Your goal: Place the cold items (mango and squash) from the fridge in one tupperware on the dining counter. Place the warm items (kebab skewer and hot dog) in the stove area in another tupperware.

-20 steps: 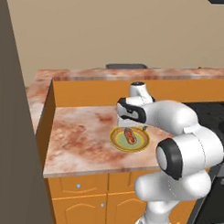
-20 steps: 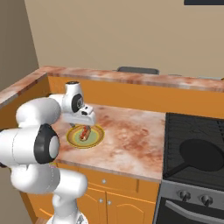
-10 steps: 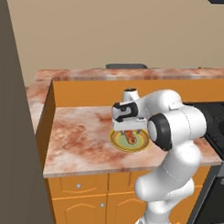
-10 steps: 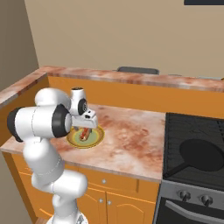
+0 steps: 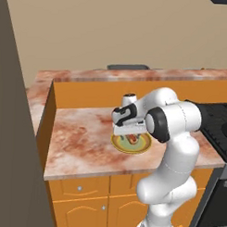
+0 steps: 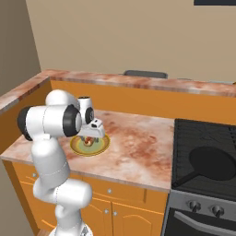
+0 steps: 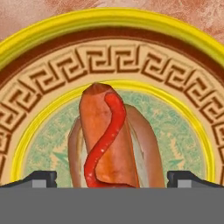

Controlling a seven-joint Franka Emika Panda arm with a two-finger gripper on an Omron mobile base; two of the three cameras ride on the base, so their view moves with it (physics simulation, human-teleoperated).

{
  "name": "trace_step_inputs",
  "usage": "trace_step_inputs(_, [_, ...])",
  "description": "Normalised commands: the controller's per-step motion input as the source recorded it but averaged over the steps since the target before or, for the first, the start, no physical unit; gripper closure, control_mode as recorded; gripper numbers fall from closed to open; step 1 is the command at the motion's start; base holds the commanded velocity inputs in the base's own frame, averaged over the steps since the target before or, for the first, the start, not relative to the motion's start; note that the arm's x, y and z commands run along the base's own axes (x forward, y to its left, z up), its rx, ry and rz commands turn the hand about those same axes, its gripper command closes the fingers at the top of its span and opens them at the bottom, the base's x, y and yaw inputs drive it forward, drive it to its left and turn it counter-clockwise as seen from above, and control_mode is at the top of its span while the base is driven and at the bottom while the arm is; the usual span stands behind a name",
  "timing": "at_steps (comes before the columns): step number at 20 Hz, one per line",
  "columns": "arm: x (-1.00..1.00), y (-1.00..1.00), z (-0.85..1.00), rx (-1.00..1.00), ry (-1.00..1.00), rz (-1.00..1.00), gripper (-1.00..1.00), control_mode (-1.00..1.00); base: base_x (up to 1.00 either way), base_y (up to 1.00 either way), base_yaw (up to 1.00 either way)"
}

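Dark pincer tips wide apart, straddling hot dog, no contact.

A round plate with a yellow rim and a brown key-pattern band sits on the marbled reddish counter, about midway between its front and back edges. To the right of the counter stands a black stove with a dark frying pan on its grate. Orange cabinets with small knobs run beneath. A raised orange back ledge topped in the same stone runs behind, under a tan wall.
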Motion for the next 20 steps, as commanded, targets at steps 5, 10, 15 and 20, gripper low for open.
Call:
trace_step_inputs(5, [0.0, 0.0, -0.11, 0.0, 0.0, 0.0, 1.0, -1.0, 0.0, 0.0, 0.0])
trace_step_inputs(10, [0.0, 0.0, -0.08, 0.0, 0.0, 0.0, 1.0, -1.0, 0.0, 0.0, 0.0])
trace_step_inputs(15, [-0.12, 0.0, 0.12, 0.0, -0.04, -0.02, 1.0, -1.0, 0.0, 0.0, 0.0])
trace_step_inputs(20, [-0.84, -0.06, 0.96, 0.0, -0.24, -0.07, 1.0, -1.0, 0.0, 0.0, 0.0])
